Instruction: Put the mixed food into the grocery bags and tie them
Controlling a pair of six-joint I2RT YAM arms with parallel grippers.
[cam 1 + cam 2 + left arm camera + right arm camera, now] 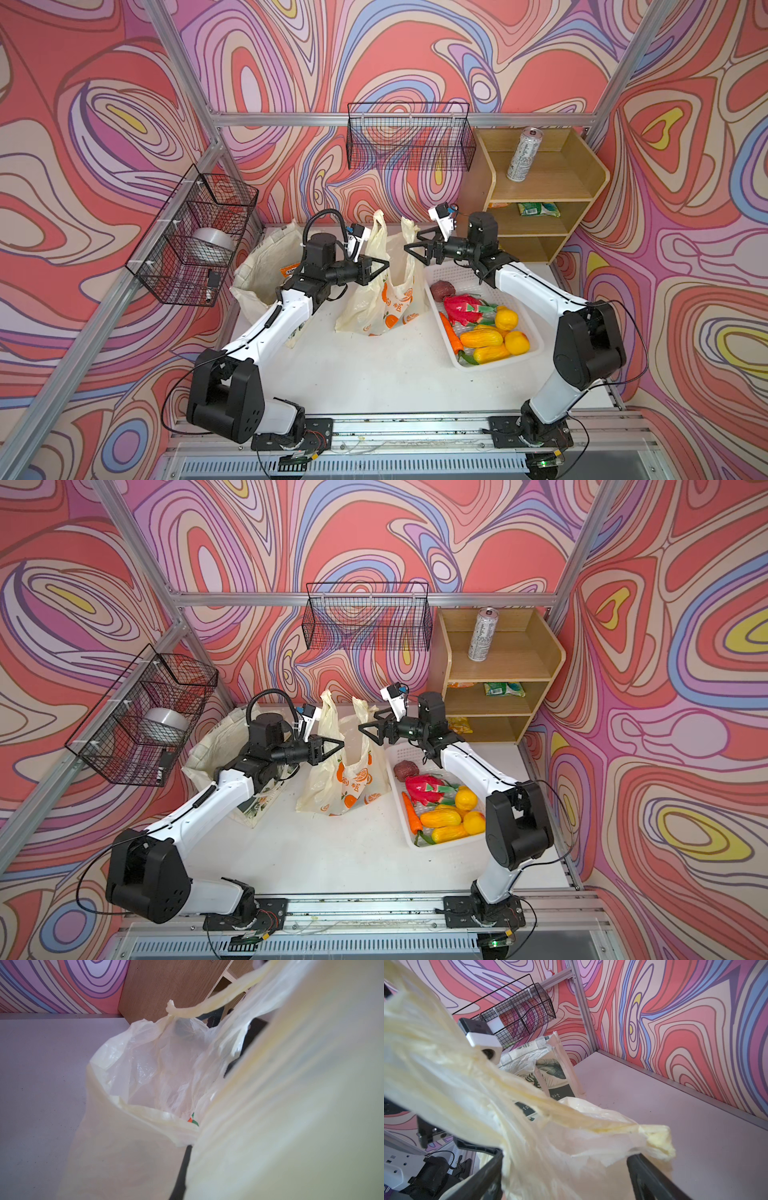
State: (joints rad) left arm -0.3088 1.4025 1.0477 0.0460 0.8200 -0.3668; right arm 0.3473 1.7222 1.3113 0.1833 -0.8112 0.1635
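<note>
The pale-yellow plastic grocery bag (386, 299) with orange print stands mid-table, its mouth open (158, 1076). My left gripper (387, 263) (185, 1159) is shut on the bag's left rim. My right gripper (409, 249) (566, 1167) is open, and the bag's right handle (612, 1126) passes between its fingers (492, 1167). The cream canvas tote (262, 270) stands left of my left arm with an orange packet (289, 271) inside. A silver can (523, 154) and a green packet (538, 209) sit on the shelf. Toy fruits and vegetables (482, 338) lie in the white basket.
The white lattice basket (453, 274) lies under my right arm. A wooden shelf unit (582, 174) stands at the back right. Black wire baskets hang on the back wall (409, 137) and the left wall (191, 241).
</note>
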